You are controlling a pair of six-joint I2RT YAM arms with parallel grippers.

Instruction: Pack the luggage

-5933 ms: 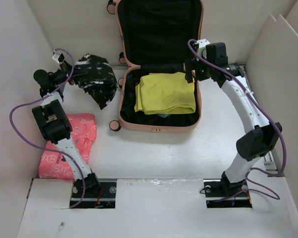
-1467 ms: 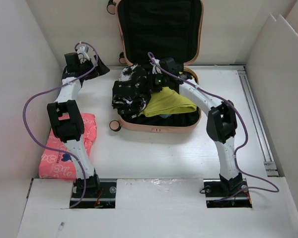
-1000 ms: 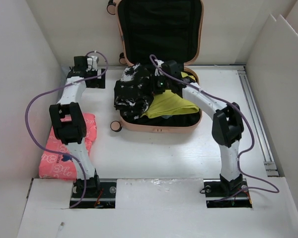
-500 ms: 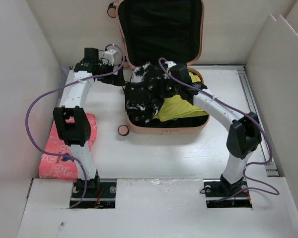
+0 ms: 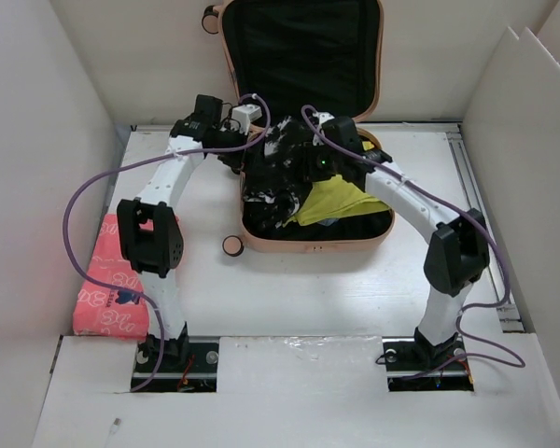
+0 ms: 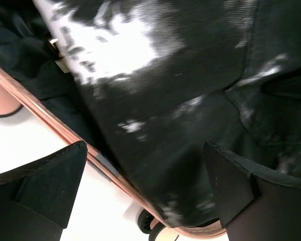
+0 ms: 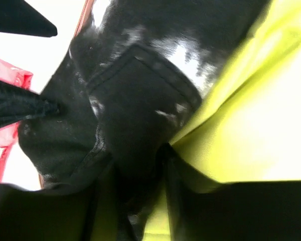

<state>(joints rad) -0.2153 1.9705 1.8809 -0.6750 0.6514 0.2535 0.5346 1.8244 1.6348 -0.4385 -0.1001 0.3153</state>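
Luggage (image 5: 303,245) lies open in the upper middle of the overhead view. Its lid is laid back toward the top edge and shows black lining, and both arms reach into its lower half.

In the right wrist view, the right gripper (image 7: 140,161) has its fingers (image 7: 200,211) drawn narrow. A fold of the black-and-white garment (image 7: 140,75) is pinched between them. The yellow garment (image 7: 251,100) fills the right side of that frame, partly under the dark cloth.

In the left wrist view, the left gripper (image 6: 144,146) is spread wide, with its fingers (image 6: 50,181) at the lower corners of the frame. The same mottled cloth stretches across the gap beyond them, and I cannot tell whether they touch it. The peach rim runs diagonally through the lower left.

From overhead, the dark garment is heaped on the left half of the case, spilling toward its left wall. The yellow one shows to the right of it. A black wheel (image 5: 231,245) sits just beside the case's lower-left corner. A pink package (image 5: 98,280) lies on the white table (image 5: 308,289) at the lower left, beside the left arm and well apart from the case.
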